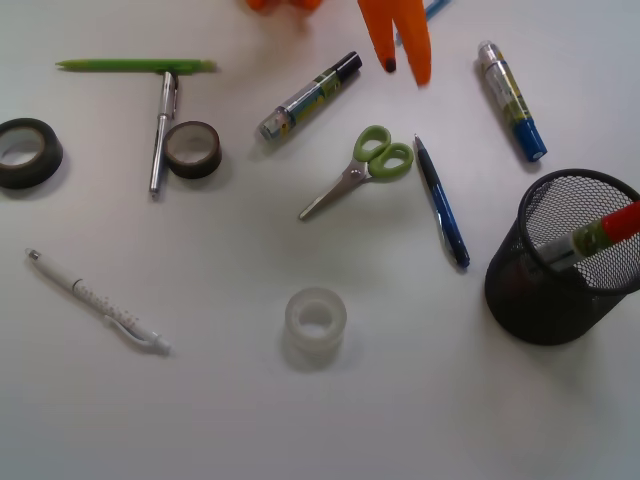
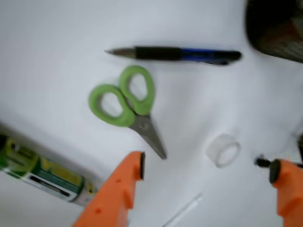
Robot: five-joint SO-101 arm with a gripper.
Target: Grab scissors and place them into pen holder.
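Scissors (image 1: pixel 362 169): we see them flat on the table, closed, left of the pen holder (image 1: pixel 560 290) and apart from it, a blue pen (image 1: pixel 442 200) between the two.
Gripper (image 2: pixel 203 172): our orange fingers (image 2: pixel 124 182) stand wide apart and hold nothing, hovering past the handle end.
Pen holder: upright, already carrying a red-and-green marker (image 1: pixel 600 235).
Done: nothing yet, we judge.
Left: close on the scissors, lift, carry, drop in.
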